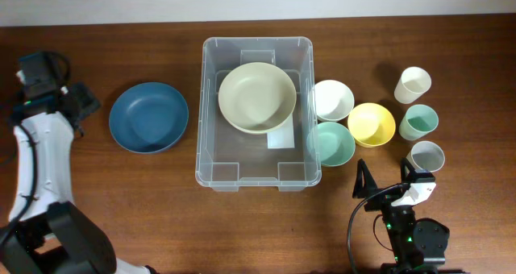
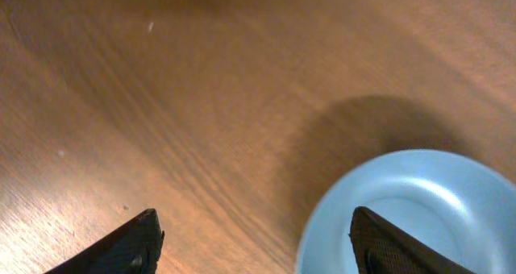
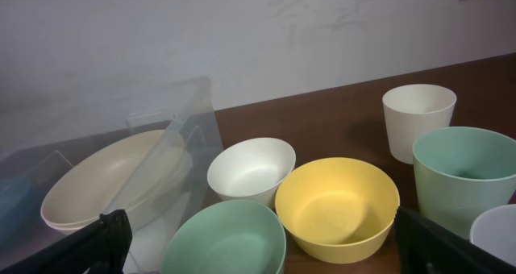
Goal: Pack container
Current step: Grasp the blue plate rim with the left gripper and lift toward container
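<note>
The clear plastic container [image 1: 256,113] stands mid-table with a cream plate [image 1: 256,97] inside it, over a white label [image 1: 281,139]. A blue plate [image 1: 148,117] lies to its left. My left gripper [image 1: 81,105] is open and empty just left of the blue plate [image 2: 411,209], above bare wood [image 2: 242,105]. My right gripper [image 1: 387,189] is open and empty near the front edge, facing a green bowl [image 3: 230,238], a yellow bowl [image 3: 339,205] and a white bowl [image 3: 251,171]. The container wall [image 3: 173,157] and cream plate [image 3: 105,181] show at the left of the right wrist view.
Right of the container stand the white bowl [image 1: 332,99], green bowl [image 1: 330,143] and yellow bowl [image 1: 372,124]. Further right are a white cup [image 1: 413,85], a green cup [image 1: 419,122] and a grey cup [image 1: 426,156]. A pale wall [image 3: 242,32] is behind the table.
</note>
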Controlling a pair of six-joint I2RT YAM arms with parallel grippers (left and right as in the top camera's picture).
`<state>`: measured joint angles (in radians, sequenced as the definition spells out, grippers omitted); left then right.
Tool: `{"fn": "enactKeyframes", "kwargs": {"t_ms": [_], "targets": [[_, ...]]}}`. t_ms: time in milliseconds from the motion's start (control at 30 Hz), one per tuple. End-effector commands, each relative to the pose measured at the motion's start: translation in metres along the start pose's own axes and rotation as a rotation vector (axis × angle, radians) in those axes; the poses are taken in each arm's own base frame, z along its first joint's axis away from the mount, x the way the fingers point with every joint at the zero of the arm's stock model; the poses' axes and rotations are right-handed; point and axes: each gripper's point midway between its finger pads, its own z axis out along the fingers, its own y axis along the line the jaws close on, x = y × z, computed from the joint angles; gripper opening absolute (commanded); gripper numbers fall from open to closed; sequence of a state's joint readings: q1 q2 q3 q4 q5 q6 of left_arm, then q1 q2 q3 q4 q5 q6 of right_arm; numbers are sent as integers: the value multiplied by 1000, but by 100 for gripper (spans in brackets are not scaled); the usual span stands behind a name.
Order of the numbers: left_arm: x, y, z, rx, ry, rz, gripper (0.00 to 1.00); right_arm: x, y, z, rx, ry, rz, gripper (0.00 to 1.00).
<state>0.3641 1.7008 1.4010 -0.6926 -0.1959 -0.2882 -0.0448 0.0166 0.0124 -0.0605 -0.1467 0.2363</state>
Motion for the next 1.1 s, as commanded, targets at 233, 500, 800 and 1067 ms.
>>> {"fn": "enactKeyframes", "kwargs": {"t_ms": [233,500,800,1067], "targets": [[68,-40,63,305,290,106,84,3,0,0,-3,6,8,99],[106,-39,101,285,420,106,81,3,0,0,-3,6,8,99],[109,-48,100,336,437,91,8,3,0,0,-3,6,8,99],[45,-57,61,369,273,69,1,3,0,0,-3,6,8,99]]}}
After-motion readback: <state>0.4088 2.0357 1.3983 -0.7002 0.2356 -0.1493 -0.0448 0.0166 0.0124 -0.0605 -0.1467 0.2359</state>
